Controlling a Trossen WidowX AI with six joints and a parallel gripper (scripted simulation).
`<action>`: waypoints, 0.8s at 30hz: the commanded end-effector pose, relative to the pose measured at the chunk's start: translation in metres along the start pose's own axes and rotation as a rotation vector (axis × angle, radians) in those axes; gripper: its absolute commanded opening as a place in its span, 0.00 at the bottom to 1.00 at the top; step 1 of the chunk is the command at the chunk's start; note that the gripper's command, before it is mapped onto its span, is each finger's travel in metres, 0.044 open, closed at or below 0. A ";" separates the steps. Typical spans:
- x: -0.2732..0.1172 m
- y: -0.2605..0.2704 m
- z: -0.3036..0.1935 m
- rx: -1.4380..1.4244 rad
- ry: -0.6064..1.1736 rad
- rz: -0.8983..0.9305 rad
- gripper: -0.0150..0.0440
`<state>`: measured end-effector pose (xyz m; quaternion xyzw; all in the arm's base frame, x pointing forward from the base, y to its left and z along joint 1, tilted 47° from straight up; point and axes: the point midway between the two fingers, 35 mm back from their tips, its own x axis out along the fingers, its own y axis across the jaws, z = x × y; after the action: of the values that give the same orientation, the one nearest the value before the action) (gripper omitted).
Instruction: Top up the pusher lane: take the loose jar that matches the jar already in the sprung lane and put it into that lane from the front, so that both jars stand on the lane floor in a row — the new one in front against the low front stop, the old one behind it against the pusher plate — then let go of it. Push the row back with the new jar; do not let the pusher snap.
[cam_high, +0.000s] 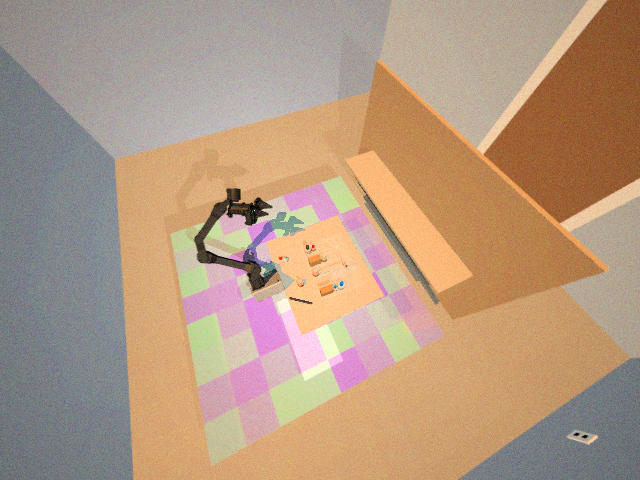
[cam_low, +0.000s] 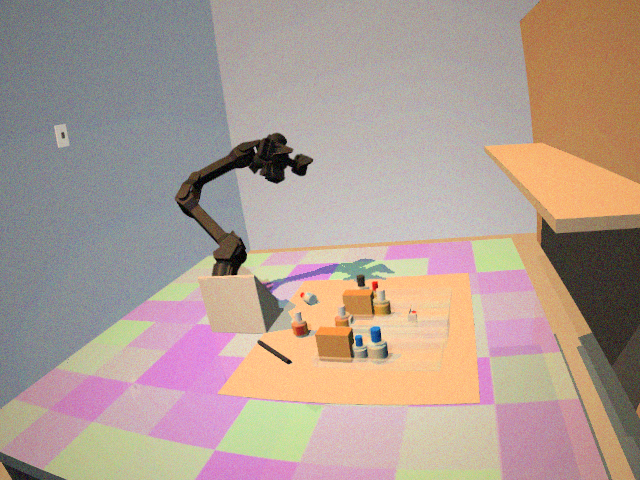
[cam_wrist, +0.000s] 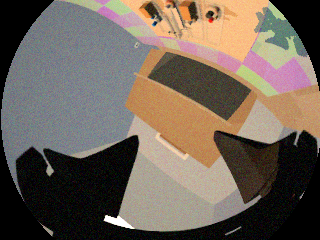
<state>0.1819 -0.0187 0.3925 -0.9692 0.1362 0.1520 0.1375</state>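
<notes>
High above mat (cam_low: 155, 361), arm (cam_low: 206, 206) raised, fingers (cam_low: 302, 162) spread, empty.

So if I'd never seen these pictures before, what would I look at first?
Probably the dark robot arm, bent high above the checkered pink-and-green mat, with its gripper open and holding nothing. Next, the orange sheet on that mat, where little jars crowd around two orange blocks: two blue-capped jars stand beside the nearer block. A thin black stick lies at the sheet's near-left edge.
</notes>
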 end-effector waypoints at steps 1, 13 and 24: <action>0.002 -0.001 0.001 0.007 -0.009 0.002 0.98; 0.149 -0.002 0.136 0.682 -0.611 0.356 1.00; 0.197 0.058 0.283 1.586 -1.005 1.136 1.00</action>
<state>0.2835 -0.0257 0.0894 -0.3657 0.4937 0.4507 0.6476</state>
